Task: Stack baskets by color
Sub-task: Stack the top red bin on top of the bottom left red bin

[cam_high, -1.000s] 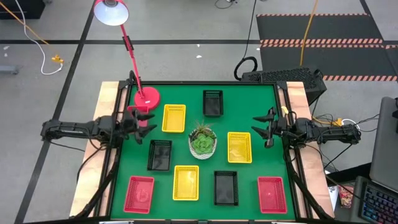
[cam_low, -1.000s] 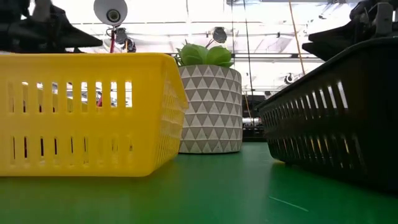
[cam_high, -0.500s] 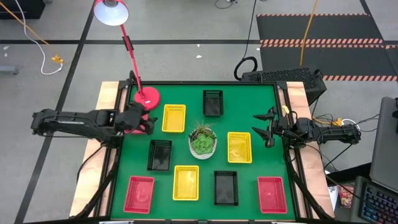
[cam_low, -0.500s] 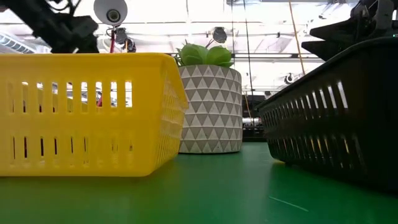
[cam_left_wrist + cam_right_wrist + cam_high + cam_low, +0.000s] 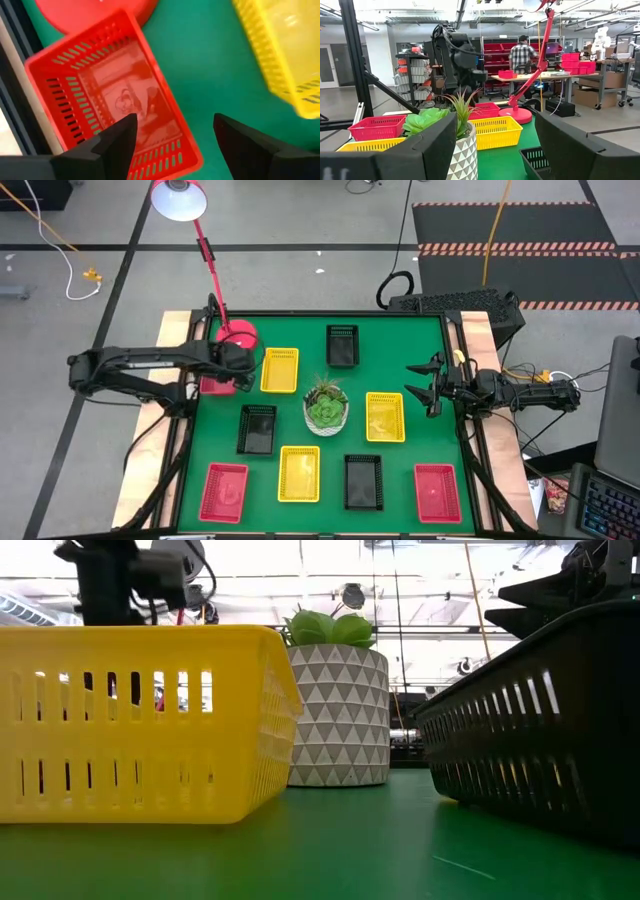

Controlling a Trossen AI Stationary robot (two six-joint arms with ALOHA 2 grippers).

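Nine baskets sit spread over the green table (image 5: 410, 350), none stacked yet, all ringed around the pot (image 5: 326, 408) in the middle. The red basket (image 5: 112, 102) that matters now lies beyond the pot toward the left arm's side, just beside the lamp base (image 5: 237, 336), mostly hidden from above by the arm. The left gripper (image 5: 172, 132) hangs right over it, fingers spread wide and holding nothing, one finger above the basket's floor and the other outside its wall — lined up, I judge, to pinch that wall and lift. A yellow basket (image 5: 280, 369) sits just beside it, nearer the pot. Two more reds (image 5: 224, 490) (image 5: 437, 491) wait at the near corners, well apart from the pot, so stacking reds likely means a long carry. Two other yellows (image 5: 385, 416) (image 5: 299, 473) and three blacks (image 5: 342, 345) (image 5: 257, 428) (image 5: 363, 481) circle the pot. The right gripper (image 5: 428, 389) waits at the table's right edge, fingers open and empty, clear of everything, leaving the left arm room to work.
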